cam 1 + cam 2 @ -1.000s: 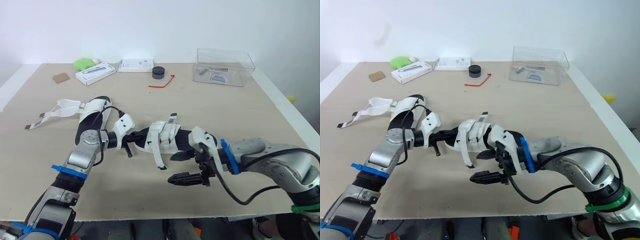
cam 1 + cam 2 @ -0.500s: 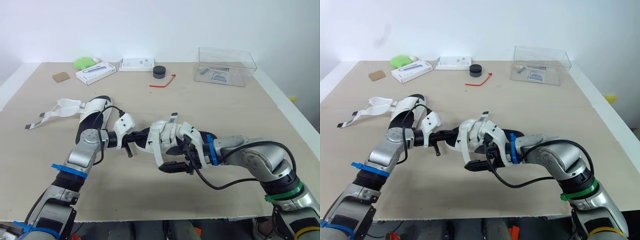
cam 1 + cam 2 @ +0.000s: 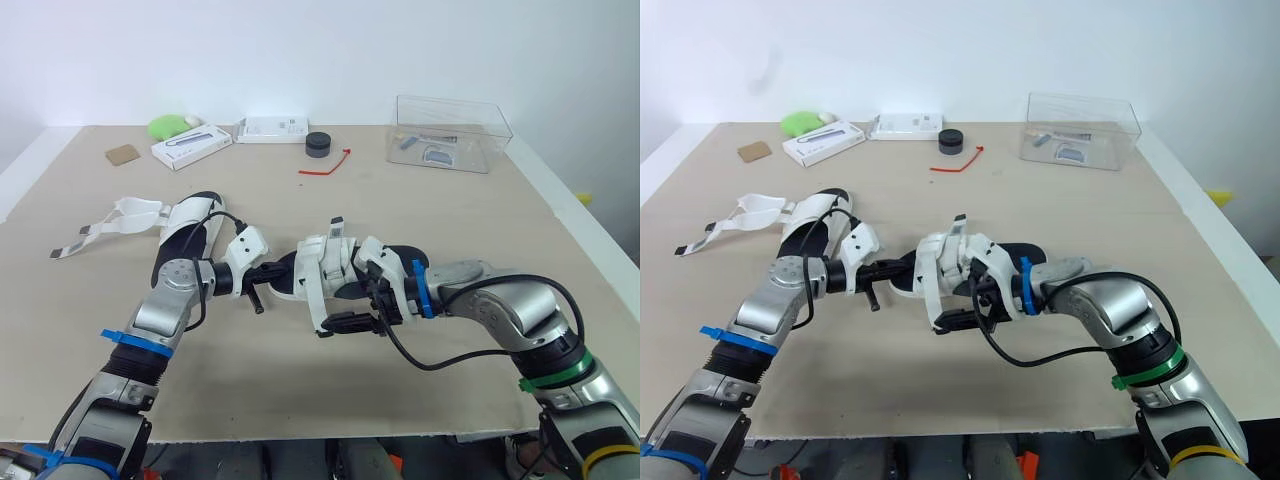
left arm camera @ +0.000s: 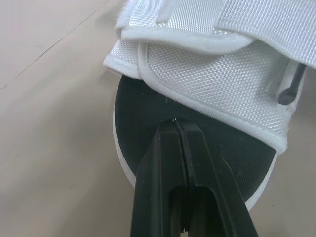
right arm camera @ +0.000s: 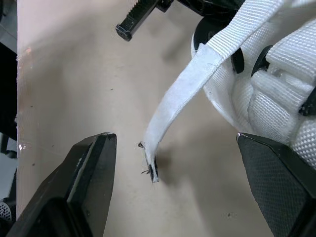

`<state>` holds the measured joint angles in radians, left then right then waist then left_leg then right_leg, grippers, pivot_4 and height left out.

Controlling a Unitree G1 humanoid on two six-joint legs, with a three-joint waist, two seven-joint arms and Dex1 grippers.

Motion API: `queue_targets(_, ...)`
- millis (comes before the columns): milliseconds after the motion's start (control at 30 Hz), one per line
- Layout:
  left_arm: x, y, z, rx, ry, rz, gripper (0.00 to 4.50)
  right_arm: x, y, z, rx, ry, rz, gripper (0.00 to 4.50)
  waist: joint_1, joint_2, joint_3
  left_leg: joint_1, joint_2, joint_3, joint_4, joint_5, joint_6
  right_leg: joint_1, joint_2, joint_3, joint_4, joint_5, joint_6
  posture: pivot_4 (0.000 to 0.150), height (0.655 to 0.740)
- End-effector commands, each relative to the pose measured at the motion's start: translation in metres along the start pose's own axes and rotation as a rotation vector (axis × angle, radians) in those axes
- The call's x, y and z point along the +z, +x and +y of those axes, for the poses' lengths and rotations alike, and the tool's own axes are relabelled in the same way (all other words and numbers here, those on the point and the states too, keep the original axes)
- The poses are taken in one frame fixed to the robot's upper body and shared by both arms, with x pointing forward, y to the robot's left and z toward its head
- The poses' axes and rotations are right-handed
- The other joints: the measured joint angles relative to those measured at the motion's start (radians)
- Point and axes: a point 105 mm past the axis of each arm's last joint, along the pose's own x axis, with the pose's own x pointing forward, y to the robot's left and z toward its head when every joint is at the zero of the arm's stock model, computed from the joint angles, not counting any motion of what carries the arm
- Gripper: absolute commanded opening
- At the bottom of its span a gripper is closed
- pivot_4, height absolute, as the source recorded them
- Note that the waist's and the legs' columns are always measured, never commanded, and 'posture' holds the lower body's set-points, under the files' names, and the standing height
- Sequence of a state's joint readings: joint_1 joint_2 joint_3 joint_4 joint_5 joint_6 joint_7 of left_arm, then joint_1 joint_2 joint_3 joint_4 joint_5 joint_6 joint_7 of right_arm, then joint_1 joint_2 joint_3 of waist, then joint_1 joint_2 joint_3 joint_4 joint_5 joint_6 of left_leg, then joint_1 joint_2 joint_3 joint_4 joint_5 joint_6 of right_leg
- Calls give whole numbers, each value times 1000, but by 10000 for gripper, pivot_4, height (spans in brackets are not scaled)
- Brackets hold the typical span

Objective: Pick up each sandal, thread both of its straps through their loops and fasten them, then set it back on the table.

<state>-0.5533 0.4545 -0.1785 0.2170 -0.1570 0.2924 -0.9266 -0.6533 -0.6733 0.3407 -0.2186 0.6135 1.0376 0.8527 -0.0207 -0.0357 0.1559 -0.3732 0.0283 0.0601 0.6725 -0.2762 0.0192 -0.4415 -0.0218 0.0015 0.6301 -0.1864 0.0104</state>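
"Well, where is the sandal?"

"At mid-counter, well in from every edge. The sandal (image 3: 325, 268) has its black sole pressed down from above by the left end effector (image 4: 176, 123), whose fingers are closed tight. One white strap (image 5: 183, 93) hangs loose, with its tip down near the counter (image 3: 470, 215)."

"And the right end effector?"

"The right end effector (image 5: 175, 153) is spread wide and holds nothing. It has one finger on either side of that strap's tip."

"Is there room to move?"

"There's bare counter to the right and toward the near edge. On the left lies the second sandal (image 3: 186, 226), straps undone, close beside the left arm."

"What about the far edge?"

"It's crowded: a long white box (image 3: 190, 146), a flat white box (image 3: 272, 129), a green lump (image 3: 168, 126), a black puck (image 3: 318, 144), a red tie (image 3: 325, 166) and a clear box (image 3: 450, 133)."

"Any writing?"

"There's dark print on the long white box, perhaps a label, but it's too small to read."
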Motion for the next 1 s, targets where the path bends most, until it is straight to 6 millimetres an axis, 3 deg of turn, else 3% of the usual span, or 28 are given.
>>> queue_targets(33,-19,-3,-2,2,-34,70,0,15,-3,4,6,-51,-30,41882,0,0,0,0,0,0,0,0,0,0,0,0,0,0,0,1500,7400)
queue_targets(267,-20,1,-6,-4,-39,70,0,14,8,30,125,82,-28,41882,0,0,0,-1,0,-2,0,0,0,0,0,0,0,0,-1,1500,7400)
queue_targets(367,-21,2,-7,-8,-39,74,0,11,12,28,104,126,-16,33758,0,0,0,-1,0,-2,0,0,0,0,-1,0,0,0,-1,1500,7400)
queue_targets(600,-22,2,-9,-15,-39,76,0,18,13,23,98,223,-41,2205,0,0,0,-1,-1,-2,0,0,0,0,-1,0,0,0,-1,1500,7400)
queue_targets(1000,-25,2,-10,-12,-46,78,0,12,14,26,111,281,-6,983,0,0,0,-1,-1,-4,0,0,0,0,-1,0,0,0,-1,1500,7400)
